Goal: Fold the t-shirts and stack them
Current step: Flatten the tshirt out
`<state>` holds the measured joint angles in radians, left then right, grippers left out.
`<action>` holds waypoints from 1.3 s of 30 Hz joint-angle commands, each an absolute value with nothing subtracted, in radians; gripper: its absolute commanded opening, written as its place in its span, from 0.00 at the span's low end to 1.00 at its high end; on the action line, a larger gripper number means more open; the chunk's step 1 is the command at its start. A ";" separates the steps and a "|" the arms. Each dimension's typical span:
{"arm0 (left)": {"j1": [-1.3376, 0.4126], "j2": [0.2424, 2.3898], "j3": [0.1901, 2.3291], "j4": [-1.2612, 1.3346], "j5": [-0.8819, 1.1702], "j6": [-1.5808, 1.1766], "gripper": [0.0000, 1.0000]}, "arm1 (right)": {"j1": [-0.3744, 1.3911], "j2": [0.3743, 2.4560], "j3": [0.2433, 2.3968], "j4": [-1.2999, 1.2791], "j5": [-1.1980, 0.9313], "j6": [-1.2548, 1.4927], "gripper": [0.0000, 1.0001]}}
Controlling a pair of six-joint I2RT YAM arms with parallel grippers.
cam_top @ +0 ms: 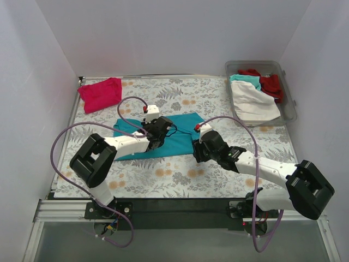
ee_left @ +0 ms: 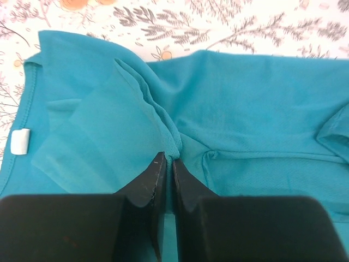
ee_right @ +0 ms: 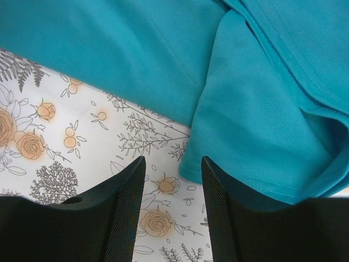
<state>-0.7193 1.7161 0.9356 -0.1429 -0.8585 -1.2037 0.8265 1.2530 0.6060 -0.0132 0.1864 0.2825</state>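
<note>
A teal t-shirt (cam_top: pixel 185 125) lies spread on the flowered tablecloth at the middle of the table. My left gripper (cam_top: pixel 161 135) sits on its middle and is shut on a raised fold of the teal cloth (ee_left: pixel 245 109), which bunches between the fingertips of the left gripper (ee_left: pixel 169 158). A white neck label (ee_left: pixel 20 142) shows at the shirt's left. My right gripper (cam_top: pixel 195 153) is at the shirt's near right corner. In its wrist view the right gripper (ee_right: pixel 173 161) stands open over bare tablecloth, with a sleeve hem (ee_right: pixel 240 174) just beyond its right finger. A magenta t-shirt (cam_top: pixel 101 94) lies folded at the far left.
A clear plastic bin (cam_top: pixel 260 65) stands at the far right, holding a white t-shirt (cam_top: pixel 253 103), a red one (cam_top: pixel 270 82) and a bit of teal cloth (cam_top: pixel 244 79). White walls close in the table on three sides.
</note>
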 commanded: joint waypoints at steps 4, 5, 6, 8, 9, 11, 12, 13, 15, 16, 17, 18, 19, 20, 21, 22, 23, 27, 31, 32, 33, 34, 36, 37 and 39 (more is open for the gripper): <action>-0.721 1.597 0.913 -0.167 -0.922 -1.233 0.04 | 0.850 1.307 0.653 -0.084 0.261 0.304 0.39; -0.721 1.592 0.911 -0.170 -0.923 -1.233 0.04 | 0.851 1.318 0.649 -0.090 0.268 0.311 0.39; -0.721 1.586 0.910 -0.172 -0.923 -1.235 0.04 | 0.851 1.324 0.646 -0.091 0.284 0.314 0.39; -0.721 1.568 0.900 -0.172 -0.925 -1.236 0.03 | 0.851 1.342 0.647 -0.100 0.299 0.322 0.39; -0.721 1.563 0.899 -0.172 -0.925 -1.236 0.03 | 0.851 1.348 0.650 -0.100 0.313 0.324 0.39; -0.721 1.549 0.891 -0.172 -0.923 -1.236 0.03 | 0.851 1.365 0.660 -0.103 0.321 0.324 0.38; -0.721 1.542 0.890 -0.173 -0.923 -1.236 0.03 | 0.851 1.370 0.664 -0.100 0.330 0.327 0.38; -0.719 1.539 0.888 -0.175 -0.923 -1.236 0.03 | 0.851 1.377 0.667 -0.101 0.336 0.325 0.38; -0.719 1.532 0.882 -0.176 -0.922 -1.239 0.03 | 0.851 1.407 0.681 -0.098 0.351 0.322 0.36; -0.719 1.526 0.879 -0.178 -0.923 -1.239 0.03 | 0.851 1.417 0.686 -0.095 0.356 0.321 0.35; -0.719 1.525 0.877 -0.178 -0.923 -1.242 0.02 | 0.851 1.437 0.690 -0.095 0.356 0.318 0.34; -0.719 1.520 0.873 -0.176 -0.923 -1.243 0.02 | 0.851 1.446 0.699 -0.092 0.356 0.316 0.33; -0.719 1.514 0.871 -0.179 -0.922 -1.243 0.03 | 0.851 1.454 0.701 -0.087 0.354 0.316 0.32; -0.719 1.513 0.870 -0.178 -0.923 -1.244 0.02 | 0.853 1.465 0.703 -0.083 0.357 0.313 0.31; -0.719 1.508 0.867 -0.178 -0.920 -1.246 0.02 | 0.851 1.470 0.704 -0.078 0.360 0.314 0.30; -0.719 1.508 0.867 -0.178 -0.919 -1.246 0.02 | 0.851 1.474 0.706 -0.080 0.362 0.313 0.29; -0.718 1.508 0.867 -0.178 -0.920 -1.246 0.02 | 0.851 1.480 0.706 -0.080 0.365 0.311 0.24; -0.710 1.505 0.867 -0.178 -0.930 -1.246 0.00 | 0.851 1.459 0.704 -0.089 0.374 0.310 0.01; -0.689 1.461 0.890 -0.193 -0.940 -1.227 0.00 | 0.851 1.382 0.736 -0.167 0.454 0.289 0.01; -0.681 1.445 0.896 -0.199 -0.945 -1.220 0.00 | 0.851 1.337 0.762 -0.181 0.478 0.281 0.01; -0.677 1.406 0.902 -0.199 -0.953 -1.210 0.00 | 0.851 1.307 0.775 -0.193 0.521 0.273 0.01; -0.673 1.382 0.916 -0.199 -0.956 -1.189 0.00 | 0.851 1.246 0.787 -0.205 0.540 0.252 0.01; -0.666 1.311 0.928 -0.198 -0.962 -1.169 0.00 | 0.851 1.181 0.814 -0.209 0.590 0.229 0.01; -0.664 1.286 0.936 -0.195 -0.969 -1.143 0.00 | 0.851 1.152 0.824 -0.209 0.606 0.201 0.01; -0.663 1.221 0.957 -0.178 -0.974 -1.115 0.00 | 0.851 1.068 0.859 -0.207 0.647 0.175 0.01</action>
<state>-0.6701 1.3384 0.8944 -0.2092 -0.9051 -1.1740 0.8467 1.1687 0.7811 -0.2146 0.5205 0.2375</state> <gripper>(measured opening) 0.049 0.019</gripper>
